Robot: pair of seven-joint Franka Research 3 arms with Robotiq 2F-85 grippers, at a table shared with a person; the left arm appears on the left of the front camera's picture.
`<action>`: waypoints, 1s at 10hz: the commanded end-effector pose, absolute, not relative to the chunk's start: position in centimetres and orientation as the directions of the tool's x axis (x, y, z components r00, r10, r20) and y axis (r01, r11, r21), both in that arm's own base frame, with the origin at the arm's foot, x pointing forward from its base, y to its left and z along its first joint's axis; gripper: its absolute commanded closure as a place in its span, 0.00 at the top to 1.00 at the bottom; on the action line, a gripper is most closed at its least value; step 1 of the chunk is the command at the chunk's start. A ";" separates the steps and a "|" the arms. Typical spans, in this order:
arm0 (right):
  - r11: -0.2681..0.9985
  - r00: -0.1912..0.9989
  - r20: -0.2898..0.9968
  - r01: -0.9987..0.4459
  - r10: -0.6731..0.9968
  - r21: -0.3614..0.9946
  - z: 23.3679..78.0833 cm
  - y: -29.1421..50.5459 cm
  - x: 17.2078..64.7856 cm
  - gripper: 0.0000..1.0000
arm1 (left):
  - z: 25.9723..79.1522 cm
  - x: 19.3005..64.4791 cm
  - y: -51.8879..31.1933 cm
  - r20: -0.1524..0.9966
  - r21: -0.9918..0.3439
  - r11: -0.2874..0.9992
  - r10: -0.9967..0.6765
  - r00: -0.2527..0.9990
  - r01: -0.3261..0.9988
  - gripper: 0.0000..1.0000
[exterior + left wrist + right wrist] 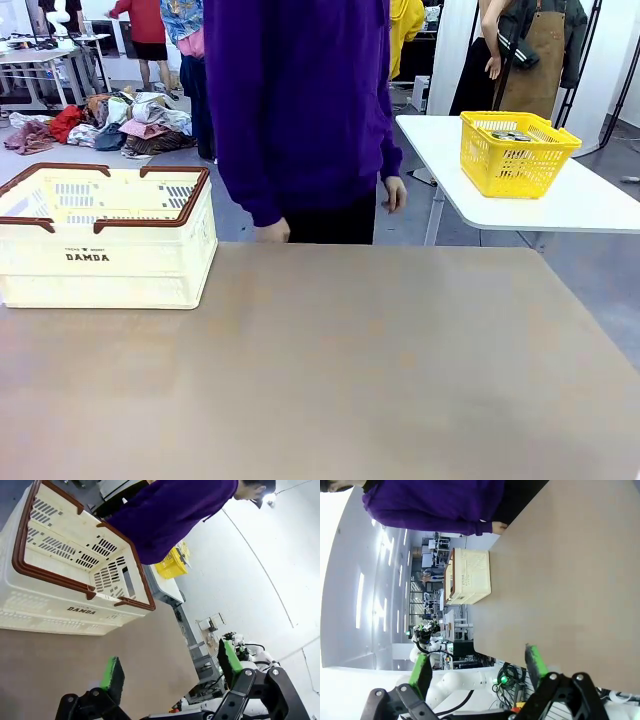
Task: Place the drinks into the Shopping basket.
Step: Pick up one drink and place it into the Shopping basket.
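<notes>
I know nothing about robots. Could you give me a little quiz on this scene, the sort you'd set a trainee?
1. True or false: the Shopping basket stands on the white side table.
2. What colour is the smaller basket on that side table? A) yellow B) red C) black
3. Fill in: the left arm's fingers and the right arm's fingers stand ___, with nothing between them.
Key: 1 false, it stands on the brown table; 2 A; 3 open.
</notes>
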State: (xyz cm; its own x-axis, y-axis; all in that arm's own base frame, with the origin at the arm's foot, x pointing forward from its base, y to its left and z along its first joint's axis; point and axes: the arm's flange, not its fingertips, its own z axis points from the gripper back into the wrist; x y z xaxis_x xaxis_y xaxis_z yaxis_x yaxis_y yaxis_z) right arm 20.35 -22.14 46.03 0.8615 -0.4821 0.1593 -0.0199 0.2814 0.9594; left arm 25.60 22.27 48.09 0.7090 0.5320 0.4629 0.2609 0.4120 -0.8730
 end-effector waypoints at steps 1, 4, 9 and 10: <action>0.278 0.857 0.187 -0.054 -0.481 0.959 46.4 -22.4 20.3 1.00 | 48.2 25.7 22.5 0.483 -0.866 0.410 0.533 0.694 0.288 1.00; 0.278 0.857 0.187 -0.054 -0.481 0.959 46.4 -22.4 20.3 1.00 | 48.2 25.7 22.5 0.483 -0.866 0.410 0.533 0.694 0.288 1.00; 0.278 0.857 0.187 -0.054 -0.481 0.959 46.4 -22.4 20.3 1.00 | 48.2 25.7 22.5 0.483 -0.866 0.410 0.533 0.694 0.288 1.00; 0.278 0.857 0.187 -0.054 -0.481 0.959 46.4 -22.4 20.3 1.00 | 48.2 25.7 22.5 0.483 -0.866 0.410 0.533 0.694 0.288 1.00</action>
State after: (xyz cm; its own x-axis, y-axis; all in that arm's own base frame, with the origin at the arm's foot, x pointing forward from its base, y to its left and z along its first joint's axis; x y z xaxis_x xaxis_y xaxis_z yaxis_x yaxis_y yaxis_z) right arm 20.13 -22.14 46.12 0.8613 -0.4828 0.1582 -0.0186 0.2813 0.9594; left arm 25.53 22.35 48.09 0.7054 0.5369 0.4627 0.2606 0.4107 -0.8737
